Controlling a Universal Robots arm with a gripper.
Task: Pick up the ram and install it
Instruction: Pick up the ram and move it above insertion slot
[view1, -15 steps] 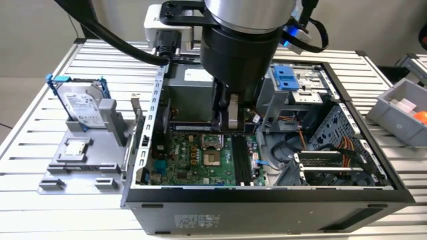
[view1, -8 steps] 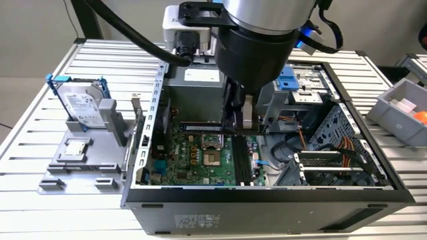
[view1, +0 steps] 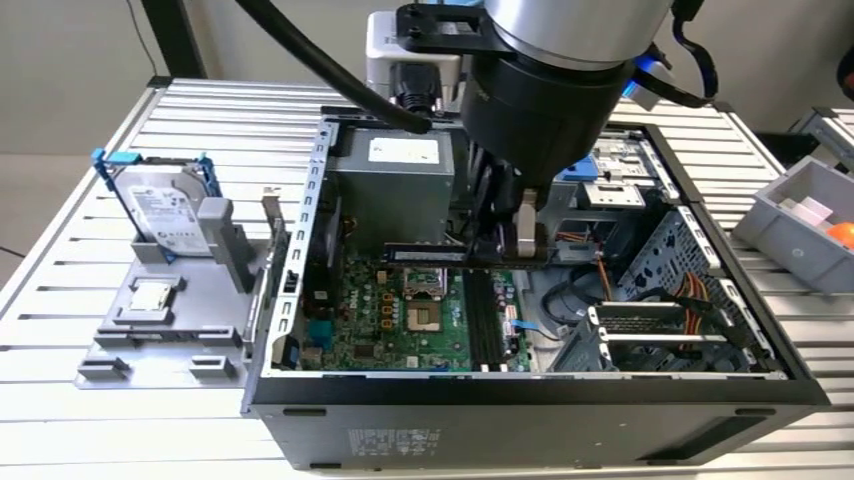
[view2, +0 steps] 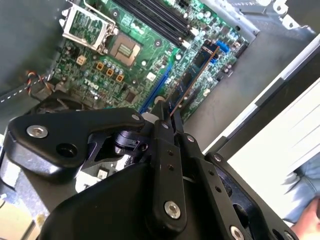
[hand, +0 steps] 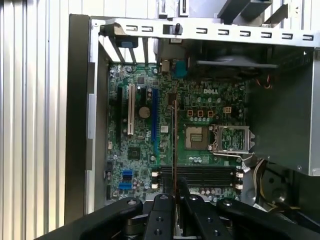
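One ram (view1: 424, 253) between two fingers (view1: 530, 228)

One ram (view1: 427, 253), one hard drive (view1: 167, 210), one processor chip (view1: 151, 296), one computer case (view1: 534, 425)

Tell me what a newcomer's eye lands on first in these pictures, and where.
In the exterior view, the big dark arm's hand hangs above the open computer case, shut on the ram, which it holds level above the green motherboard. At the exterior view's left, outside the case, a silver hard drive in a blue frame stands upright on a grey fixture.
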